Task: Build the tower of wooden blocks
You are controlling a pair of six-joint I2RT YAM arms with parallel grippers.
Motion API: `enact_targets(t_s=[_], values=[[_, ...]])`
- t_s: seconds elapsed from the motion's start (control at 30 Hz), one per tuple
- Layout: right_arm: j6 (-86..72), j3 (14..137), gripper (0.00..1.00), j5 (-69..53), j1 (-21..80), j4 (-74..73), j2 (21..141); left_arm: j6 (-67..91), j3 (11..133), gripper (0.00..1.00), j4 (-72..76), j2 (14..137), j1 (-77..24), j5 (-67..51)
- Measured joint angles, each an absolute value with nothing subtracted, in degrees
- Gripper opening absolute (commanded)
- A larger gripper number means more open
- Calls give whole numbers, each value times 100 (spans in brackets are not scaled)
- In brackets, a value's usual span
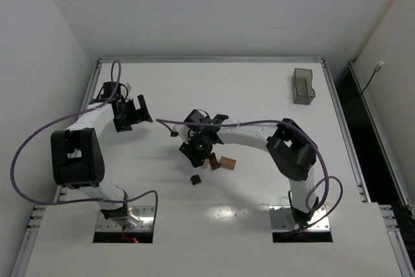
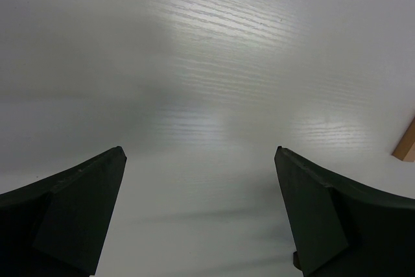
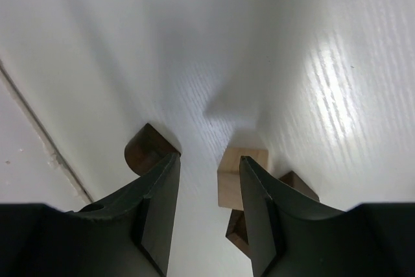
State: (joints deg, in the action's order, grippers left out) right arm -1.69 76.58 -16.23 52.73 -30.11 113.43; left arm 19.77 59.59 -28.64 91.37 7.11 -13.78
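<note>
Right hand: my right gripper [image 3: 209, 159] hangs fingers-down over the block cluster. Its jaws are about half apart, bare table shows between them, and nothing is pinched.
Tan block: the tan block [image 3: 241, 168] sits just past the fingertips, close against the inner side of one finger with a clear gap to the other. I judge the half-width is set so the jaws can drop around this piece alone.
Beneath it: a dark piece [image 3: 235, 230] shows under the tan block's near edge. I cannot tell whether the tan one rests on it or merely beside it.
Neighbours: a rounded dark block [image 3: 144, 150] lies just outside the opposite finger, and another dark block [image 3: 299, 185] just outside the near one. Both crowd the fingers, so I would need a narrow, straight descent.
Stray: a lone dark block [image 1: 195, 180] lies behind the hand, toward the arm bases.
Tower: I can make out none standing, so I judge the build is barely started.
Left hand: my left gripper [image 2: 200, 150] is spread fully and empty over bare table [image 2: 207, 63], parked well aside, I judge, to leave the cluster free.
Bin: the grey bin [image 1: 303, 86] is far beyond the right hand and plays no part.
</note>
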Motion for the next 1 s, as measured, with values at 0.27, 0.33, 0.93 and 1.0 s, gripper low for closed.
enact_targets(t_s=[0.27,0.33,0.93,1.0], values=[[-200,7354,42,-928,5312,-2858,10630,1979,5894,99,-2858,9137,711,-1387],[-198,7288,43,-838,5312,-2827,10556,1988,5878,99,-2856,9137,711,-1396],[-40,7181,44,-515,5339,-2847,10807,1999,5865,99,-2853,9137,711,-1400],[-16,7181,44,-517,5380,-2853,10862,1999,5865,99,-2853,9137,711,-1400]])
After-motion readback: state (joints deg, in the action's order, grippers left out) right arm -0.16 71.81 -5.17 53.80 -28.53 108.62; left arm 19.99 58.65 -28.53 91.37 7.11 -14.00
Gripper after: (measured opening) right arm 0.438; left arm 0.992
